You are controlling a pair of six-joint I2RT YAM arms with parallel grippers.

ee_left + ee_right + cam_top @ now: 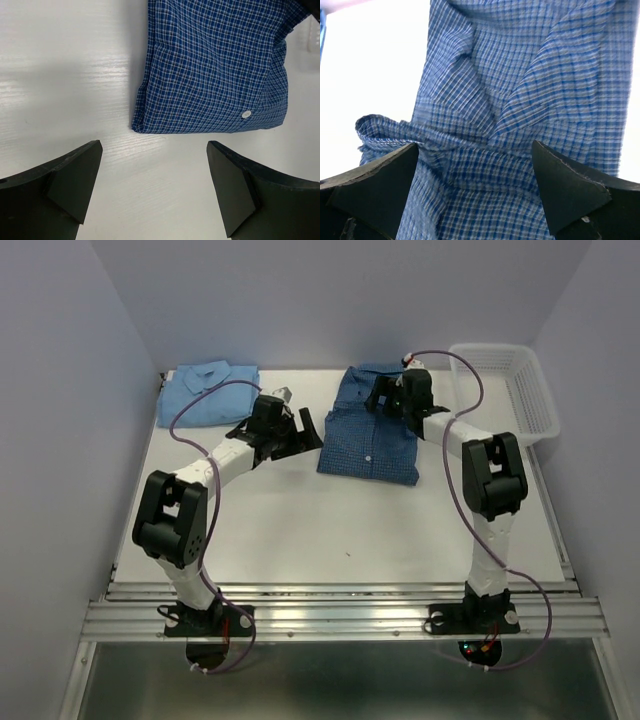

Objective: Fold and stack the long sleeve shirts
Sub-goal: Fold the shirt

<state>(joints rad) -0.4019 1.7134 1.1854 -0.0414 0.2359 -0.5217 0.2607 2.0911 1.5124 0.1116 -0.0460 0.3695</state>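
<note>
- Dark blue checked shirt (368, 438) lies folded, centre-far on the table (300, 530); light blue shirt (208, 392) lies folded far left.
- Left gripper (154, 146), jaws apart and empty, sits just left of it; right gripper (475, 146), jaws apart, hovers over its collar, perhaps touching.
- Folding looks done; stacking remains, needing a grip on one shirt's edges.

White table (350, 530) in front of me, three things on it: dark blue check shirt (372, 445) folded, far centre-right; light blue shirt (205, 392) folded flat in far left corner, well apart from it; white mesh basket (520, 390) at far right edge, near the check shirt
</note>
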